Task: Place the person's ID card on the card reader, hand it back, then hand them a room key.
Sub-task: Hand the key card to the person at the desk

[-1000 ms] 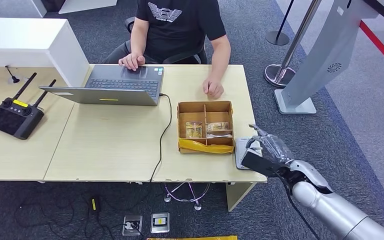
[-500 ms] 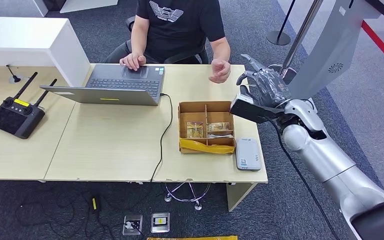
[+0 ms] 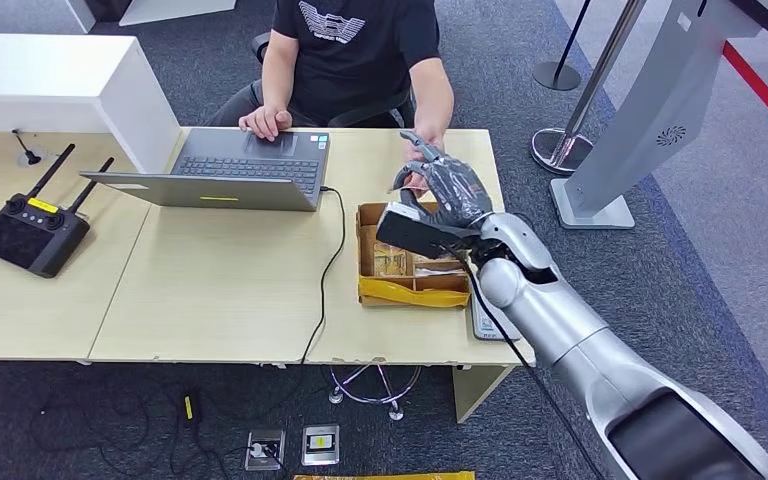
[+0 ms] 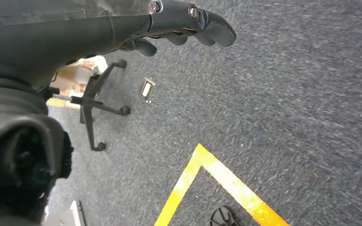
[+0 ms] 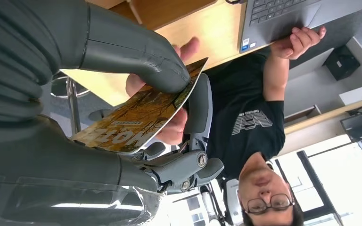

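Observation:
My right hand (image 3: 440, 195) hangs over the far edge of the cardboard box (image 3: 368, 250), close to the person's hand (image 3: 417, 176). In the right wrist view my thumb (image 5: 136, 54) and fingers pinch a card (image 5: 141, 117) printed in orange and yellow. The person's hand (image 5: 176, 125) lies right behind the card, fingers against it. The grey card reader (image 3: 484, 320) lies at the table's front right corner, partly hidden by my forearm. Yellow cards (image 3: 390, 262) lie in the box's compartments. My left hand (image 4: 179, 21) hangs over the carpet, holding nothing, fingers loosely bent.
The person sits at the far side of the table, one hand on an open laptop (image 3: 230, 170) whose cable (image 3: 325, 270) runs off the front edge. A black controller (image 3: 28, 232) lies on the left table. A grey kiosk (image 3: 650, 110) and a stanchion (image 3: 560, 145) stand to the right.
My right hand rose from the card reader at the table's front corner, then swung left to the person's hand above the box. The person's hand lifted off the table to meet it.

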